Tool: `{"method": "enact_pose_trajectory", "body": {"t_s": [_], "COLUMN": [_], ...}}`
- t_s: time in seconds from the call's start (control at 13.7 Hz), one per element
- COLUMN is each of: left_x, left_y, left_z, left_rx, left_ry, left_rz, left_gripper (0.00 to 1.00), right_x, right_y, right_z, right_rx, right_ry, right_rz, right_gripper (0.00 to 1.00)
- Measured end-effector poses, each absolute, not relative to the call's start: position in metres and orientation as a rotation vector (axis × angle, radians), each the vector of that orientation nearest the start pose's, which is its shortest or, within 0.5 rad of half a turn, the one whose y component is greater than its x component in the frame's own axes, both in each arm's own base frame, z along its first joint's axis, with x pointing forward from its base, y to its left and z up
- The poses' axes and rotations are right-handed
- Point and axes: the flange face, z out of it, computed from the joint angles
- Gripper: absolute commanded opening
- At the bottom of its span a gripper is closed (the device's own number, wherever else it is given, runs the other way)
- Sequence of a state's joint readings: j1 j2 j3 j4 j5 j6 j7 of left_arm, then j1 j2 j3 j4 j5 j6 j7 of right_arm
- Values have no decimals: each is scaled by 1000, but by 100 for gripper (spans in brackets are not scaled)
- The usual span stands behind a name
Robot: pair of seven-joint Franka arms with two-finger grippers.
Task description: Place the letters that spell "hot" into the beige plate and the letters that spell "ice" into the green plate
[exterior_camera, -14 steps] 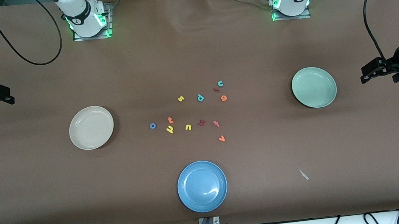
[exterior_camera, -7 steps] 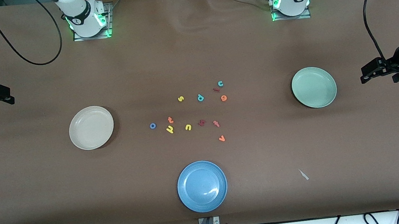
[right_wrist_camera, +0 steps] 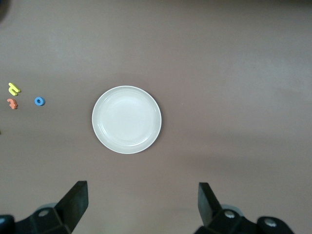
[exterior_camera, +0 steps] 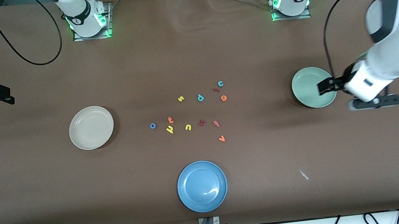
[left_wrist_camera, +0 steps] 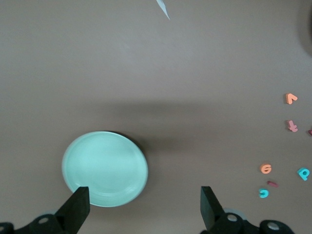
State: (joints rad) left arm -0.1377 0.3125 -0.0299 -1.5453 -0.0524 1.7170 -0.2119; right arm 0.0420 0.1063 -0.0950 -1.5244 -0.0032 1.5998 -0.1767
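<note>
Brown worktop, nothing sorted yet: my left end effector (exterior_camera: 321, 87) sits released over the green plate (exterior_camera: 305, 87); right end effector (exterior_camera: 10, 99) waits released.

Clearly a robotics lab, not a home. Two arm bases (exterior_camera: 87, 19) bolted to a table (exterior_camera: 192, 52) draped in brown paper, status lights glowing green. Loose black cables (exterior_camera: 16, 43) trailing along the edges, bundled below the front rim.
</note>
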Motion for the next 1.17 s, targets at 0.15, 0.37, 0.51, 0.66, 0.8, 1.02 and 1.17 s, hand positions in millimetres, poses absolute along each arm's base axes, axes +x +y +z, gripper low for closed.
{"method": "enact_pose_trajectory", "body": {"t_s": [0.15, 0.37, 0.51, 0.66, 0.8, 1.02, 1.17], "left_x": [627, 614, 601, 587, 568, 523, 489], "left_y": [-146, -202, -231, -256, -285, -318, -330], "left_z": [433, 403, 395, 386, 366, 321, 296], "left_rx": [-3136, -3150, -3178, -3186, -3196, -3228, -3235], "left_ry": [-154, -206, -207, -204, -201, -184, -184], "left_rz": [305, 423, 492, 541, 533, 461, 424], "left_gripper": [99, 94, 94, 94, 94, 94, 89], "right_x": [588, 588, 588, 588, 588, 587, 587], "right_y": [-29, -29, -29, -29, -34, -40, -42], "right_z": [588, 588, 588, 588, 588, 588, 588], "right_rx": [-3145, -3145, -3145, -3145, -3146, -3146, -3142], "right_ry": [-195, -195, -195, -194, -182, -168, -160], "right_rz": [50, 50, 50, 50, 51, 53, 52], "right_gripper": [100, 100, 100, 100, 100, 100, 100]}}
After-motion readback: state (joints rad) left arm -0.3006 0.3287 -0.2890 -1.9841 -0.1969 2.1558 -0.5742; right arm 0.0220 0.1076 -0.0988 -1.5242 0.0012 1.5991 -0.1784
